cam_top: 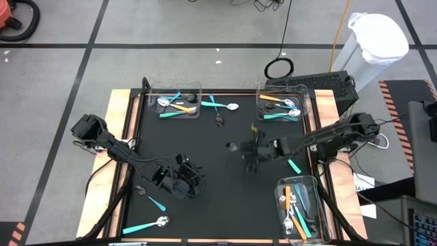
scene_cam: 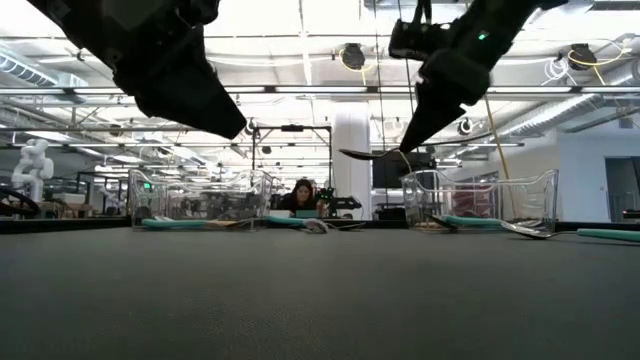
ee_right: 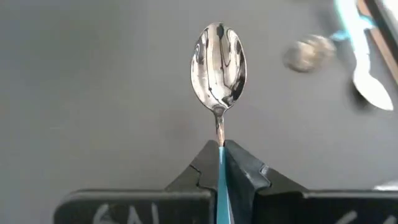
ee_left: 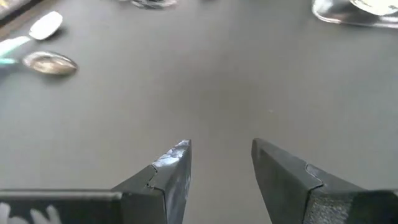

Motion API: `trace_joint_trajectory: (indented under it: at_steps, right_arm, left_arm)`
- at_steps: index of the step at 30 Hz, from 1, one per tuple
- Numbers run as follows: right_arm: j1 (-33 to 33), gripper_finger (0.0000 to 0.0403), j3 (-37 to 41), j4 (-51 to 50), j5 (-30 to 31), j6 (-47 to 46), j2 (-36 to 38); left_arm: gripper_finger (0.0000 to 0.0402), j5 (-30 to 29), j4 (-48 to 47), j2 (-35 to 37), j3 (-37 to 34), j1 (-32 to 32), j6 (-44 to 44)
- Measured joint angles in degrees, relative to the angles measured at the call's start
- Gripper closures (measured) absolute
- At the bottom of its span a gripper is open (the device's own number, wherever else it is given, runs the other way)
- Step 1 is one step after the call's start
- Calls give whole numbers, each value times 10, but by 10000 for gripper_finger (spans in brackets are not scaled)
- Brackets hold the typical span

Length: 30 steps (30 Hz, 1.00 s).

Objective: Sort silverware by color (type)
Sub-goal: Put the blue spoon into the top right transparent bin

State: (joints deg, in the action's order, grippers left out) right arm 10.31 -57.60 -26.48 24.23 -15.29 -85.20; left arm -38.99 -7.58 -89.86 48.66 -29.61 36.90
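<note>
Over black table (cam_top: 205,143), right claw (ee_right: 219,149) clamps teal spoon (ee_right: 219,68) (left claw (ee_left: 221,165) apart).

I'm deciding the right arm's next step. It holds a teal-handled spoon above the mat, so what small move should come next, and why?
Probably carry it toward the far right bin. The right gripper has its jaws shut on the spoon, lifted off the mat, and that bin already holds teal-handled pieces. The left gripper waits open, low over the near left.
</note>
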Motion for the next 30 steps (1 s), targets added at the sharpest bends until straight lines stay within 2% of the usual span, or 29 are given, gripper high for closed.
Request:
trace_joint_trajectory:
  at_steps: [2,7,9,16,19,22,26,30]
  right_arm:
    - [-41,396,0,-21,6,7,15]
    - [-158,396,0,-38,74,32,46]
    - [-200,396,0,-47,85,68,51]
    - [-310,394,0,-140,98,145,42]
    - [-337,394,0,-175,118,148,40]
    - [-356,394,0,-169,135,182,40]
    - [-387,393,0,-147,127,237,40]
    - [-414,370,0,-138,76,254,40]
  left_arm:
    - [228,-28,1,0,-2,0,-10]
    - [228,-138,5,0,-3,1,-30]
    - [228,-156,8,0,-3,5,-29]
    - [228,-109,13,-10,-3,7,-27]
    - [228,-108,11,-26,-3,2,-27]
    - [228,-108,12,-49,-3,5,-27]
    - [228,-108,17,-79,-3,17,-27]
    - [228,-79,23,-93,-3,23,-27]
